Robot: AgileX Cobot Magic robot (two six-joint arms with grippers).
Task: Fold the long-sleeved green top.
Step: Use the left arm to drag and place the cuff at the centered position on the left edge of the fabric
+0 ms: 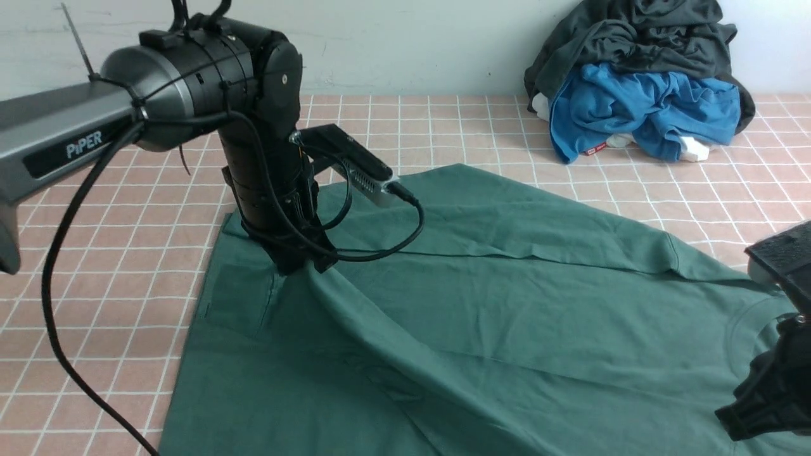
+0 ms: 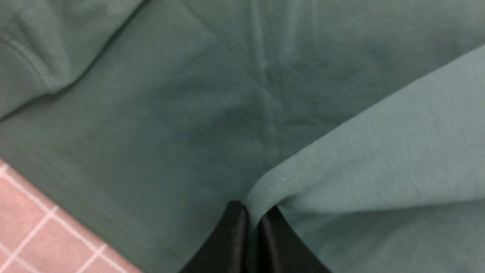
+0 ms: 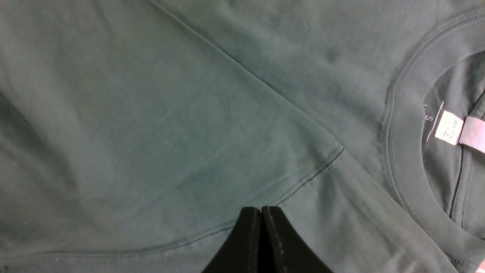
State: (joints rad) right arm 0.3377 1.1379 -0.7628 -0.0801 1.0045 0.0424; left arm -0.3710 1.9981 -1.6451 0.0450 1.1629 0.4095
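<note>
You're mid-fold: your left gripper (image 2: 253, 209) pinches a raised ridge of the green long-sleeved top (image 1: 507, 304), which lies spread across the near table (image 1: 127, 253). Your right gripper (image 3: 260, 209) is closed beside the collar (image 3: 394, 113), and it grips no cloth. Next, open the left gripper and let the ridge go.

Spread over pink grid-tiled tabletop (image 1: 114, 253): dark-green knit long-sleeved top (image 1: 507, 316), neck end to the right. Behind it, far right: bright blue crumpled garment (image 1: 640, 114), beneath charcoal-grey crumpled garment (image 1: 633, 38). On top's left part: black left gripper (image 1: 298, 266). Near right, seemingly beside collar: black right gripper (image 3: 260, 212).
</note>
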